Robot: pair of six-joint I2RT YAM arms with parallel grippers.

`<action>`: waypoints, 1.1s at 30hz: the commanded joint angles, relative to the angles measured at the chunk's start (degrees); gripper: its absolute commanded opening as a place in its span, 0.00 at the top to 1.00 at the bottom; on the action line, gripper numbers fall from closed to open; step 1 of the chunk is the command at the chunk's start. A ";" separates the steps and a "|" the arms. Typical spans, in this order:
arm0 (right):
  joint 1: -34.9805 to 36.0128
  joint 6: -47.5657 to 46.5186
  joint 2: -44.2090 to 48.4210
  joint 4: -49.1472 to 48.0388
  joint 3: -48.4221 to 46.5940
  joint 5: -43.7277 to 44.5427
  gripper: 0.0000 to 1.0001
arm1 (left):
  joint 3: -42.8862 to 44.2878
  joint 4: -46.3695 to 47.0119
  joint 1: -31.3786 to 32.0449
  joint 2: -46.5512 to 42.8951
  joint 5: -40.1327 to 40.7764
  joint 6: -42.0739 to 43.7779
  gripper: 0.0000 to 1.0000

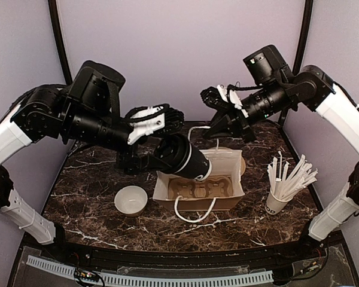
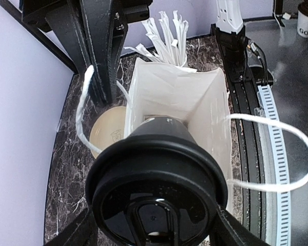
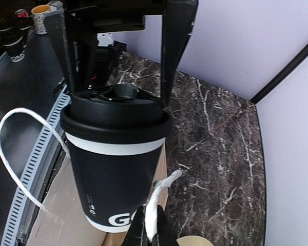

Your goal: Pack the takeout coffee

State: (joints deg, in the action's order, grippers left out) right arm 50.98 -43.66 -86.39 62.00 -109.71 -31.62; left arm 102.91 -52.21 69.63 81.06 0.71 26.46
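Left wrist: takeout coffee (image 2: 156, 169) fills the foreground, lid toward the lens. The left gripper (image 2: 154, 236) is spread wide and clamped on its sides, aiming the base into the open paper bag (image 2: 205, 107).

Right wrist: right gripper (image 3: 146, 230) pinches the cord handle (image 3: 155, 202), probably to steady the bag mouth. Cup black, white band under black lid, white lettering low.

Top: cup tilted over the carrier tray (image 1: 197, 189), not yet seated.
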 commanded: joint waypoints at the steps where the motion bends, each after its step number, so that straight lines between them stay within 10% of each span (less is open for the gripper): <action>1: 1.91 -2.39 2.19 3.35 5.20 -5.04 1.00 | -3.60 1.01 3.50 1.83 9.16 4.78 0.53; 33: 8.80 8.99 11.37 -2.89 20.29 -9.44 1.00 | 15.58 -25.41 24.87 31.02 37.56 -21.88 0.58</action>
State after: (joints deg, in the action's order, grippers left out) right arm 58.39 -34.61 -77.69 59.57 -91.26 -38.76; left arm 117.62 -72.51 92.84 110.72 33.76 9.41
